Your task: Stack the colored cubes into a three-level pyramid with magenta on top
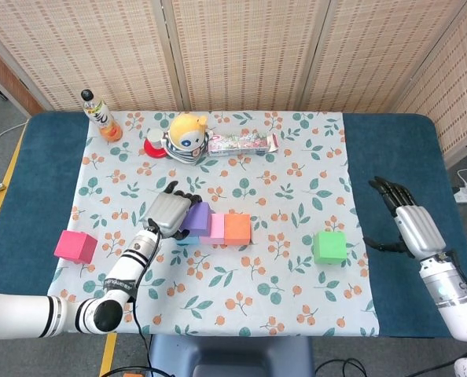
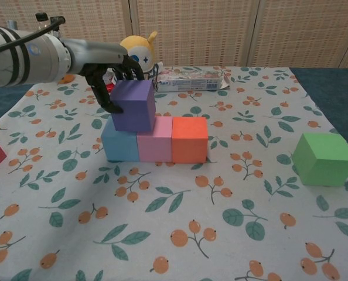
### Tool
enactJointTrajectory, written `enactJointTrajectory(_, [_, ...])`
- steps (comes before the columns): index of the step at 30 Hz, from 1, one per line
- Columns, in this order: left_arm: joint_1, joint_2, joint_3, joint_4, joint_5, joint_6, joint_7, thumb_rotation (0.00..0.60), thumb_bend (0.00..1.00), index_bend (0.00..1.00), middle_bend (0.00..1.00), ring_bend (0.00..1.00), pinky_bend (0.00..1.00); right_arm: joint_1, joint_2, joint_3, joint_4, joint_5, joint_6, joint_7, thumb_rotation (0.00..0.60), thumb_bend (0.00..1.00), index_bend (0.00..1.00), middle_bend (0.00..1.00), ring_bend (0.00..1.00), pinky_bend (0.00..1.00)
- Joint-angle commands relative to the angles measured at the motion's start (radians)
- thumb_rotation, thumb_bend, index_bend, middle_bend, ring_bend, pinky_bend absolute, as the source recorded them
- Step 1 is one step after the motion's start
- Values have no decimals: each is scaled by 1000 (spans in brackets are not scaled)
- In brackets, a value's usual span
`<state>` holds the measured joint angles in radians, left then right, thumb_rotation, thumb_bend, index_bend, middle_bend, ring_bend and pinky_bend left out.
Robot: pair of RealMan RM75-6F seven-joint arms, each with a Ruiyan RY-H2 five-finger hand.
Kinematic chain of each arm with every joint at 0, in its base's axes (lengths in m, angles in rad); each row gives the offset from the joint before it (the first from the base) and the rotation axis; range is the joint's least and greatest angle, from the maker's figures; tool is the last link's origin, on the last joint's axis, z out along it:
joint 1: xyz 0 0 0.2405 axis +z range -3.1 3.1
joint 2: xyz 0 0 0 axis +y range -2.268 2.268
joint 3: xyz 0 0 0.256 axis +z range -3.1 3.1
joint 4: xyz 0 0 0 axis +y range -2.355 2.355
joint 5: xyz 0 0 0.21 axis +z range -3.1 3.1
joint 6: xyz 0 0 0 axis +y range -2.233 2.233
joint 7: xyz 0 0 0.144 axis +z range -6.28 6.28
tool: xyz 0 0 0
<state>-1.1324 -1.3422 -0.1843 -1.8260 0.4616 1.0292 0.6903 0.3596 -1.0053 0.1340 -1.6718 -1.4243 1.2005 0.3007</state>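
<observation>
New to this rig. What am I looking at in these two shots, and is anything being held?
It is a two-armed robot with human-like hands, working at a table. One picture looks down from its head; the other looks forward from its chest, low over the cloth.

On the floral tablecloth stands a row of three cubes: blue cube, pink cube and orange cube. The left hand grips a purple cube sitting on top of that row, over the blue and pink ones.

The right hand hovers off to the side with fingers spread, holding nothing. A green cube sits alone near it, and a magenta cube lies at the cloth's left edge.

At the back: a bottle, a doll and a flat box.
</observation>
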Motion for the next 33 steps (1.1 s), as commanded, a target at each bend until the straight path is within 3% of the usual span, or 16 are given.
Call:
enactJointTrajectory(1, [1,1,-9,-15,-8,15,-7,600,323,310,382,238,47,0,0,0,-1,1,-2,-1,600,50,0,0,0,0])
enactJointTrajectory(12, [-13,-35,-4,7,-72,38,11,600,322,299,376,239,54,0,4,0,-4,4,-9,-5,600,50,0,0,0,0])
enactJointTrajectory(33, [-19,-51,-3,16,-83,45,23,600,323,297,365,239,57,3,-1,1,5,4,-17,-1,600,51,0,0,0,0])
